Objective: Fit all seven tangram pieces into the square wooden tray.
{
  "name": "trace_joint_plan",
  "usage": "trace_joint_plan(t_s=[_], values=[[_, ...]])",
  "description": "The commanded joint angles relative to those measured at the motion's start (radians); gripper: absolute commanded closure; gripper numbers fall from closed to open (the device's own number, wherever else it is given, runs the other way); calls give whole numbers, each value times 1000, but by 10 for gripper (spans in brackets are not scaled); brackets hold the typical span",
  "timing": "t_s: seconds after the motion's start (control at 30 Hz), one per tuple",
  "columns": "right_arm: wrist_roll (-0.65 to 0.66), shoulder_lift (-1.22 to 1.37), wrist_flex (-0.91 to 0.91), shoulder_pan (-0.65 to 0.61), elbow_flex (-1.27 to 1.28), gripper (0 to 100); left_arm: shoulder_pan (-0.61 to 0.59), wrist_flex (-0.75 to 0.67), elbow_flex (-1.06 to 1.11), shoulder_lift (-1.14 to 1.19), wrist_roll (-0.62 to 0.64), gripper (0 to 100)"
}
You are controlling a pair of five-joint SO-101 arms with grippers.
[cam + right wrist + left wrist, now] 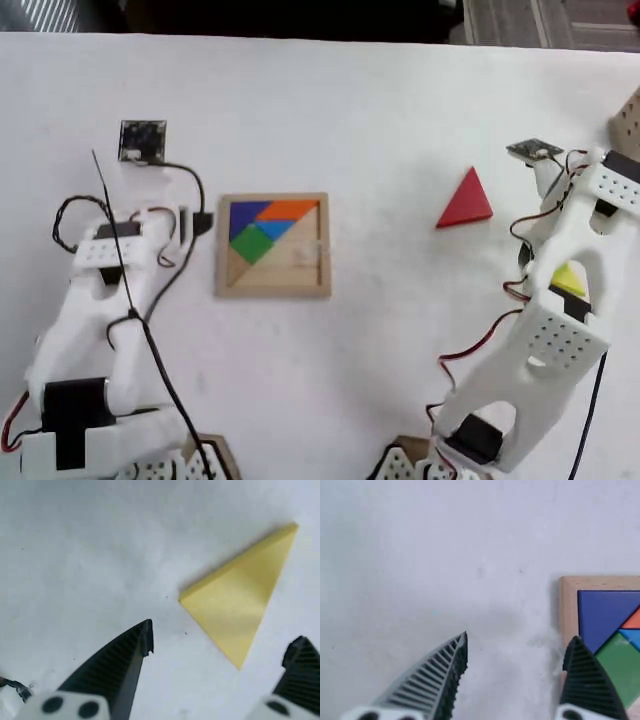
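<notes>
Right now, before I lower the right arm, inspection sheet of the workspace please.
Surface: white table.
Job's things: wooden tray holds blue, orange, light blue and green pieces; red triangle on the table to its right; yellow triangle beneath the right arm.
Clutter: small black board beyond the left arm.
Grippers: left gripper open beside the tray; right gripper open over the yellow triangle.
Cables: black cable across left arm; red wires at right arm.
Surroundings: dark strip beyond the table.

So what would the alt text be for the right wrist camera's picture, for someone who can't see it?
A yellow triangle lies flat on the white table, one corner between the two black ribbed fingers of the open right pincer, touching neither.
</notes>
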Motion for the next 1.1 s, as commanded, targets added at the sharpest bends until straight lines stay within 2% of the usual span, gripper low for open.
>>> trace_joint_plan(t_s=[0.0, 0.1, 0.43, 0.8, 1.07], values=[[48, 5, -13, 10, -9, 608, -4, -17, -17, -2, -9, 692], [127, 51, -19, 8, -9, 608, -4, -17, -17, -2, -9, 692], [130, 91, -137, 33, -6, 608, -4, -17, -17, -2, -9, 692], [-20, 94, -131, 28, 2, 608, -2, -17, -17, -2, -9, 692], [-18, 93, -97, 5, -2, 608, -2, -17, -17, -2, -9, 692]])
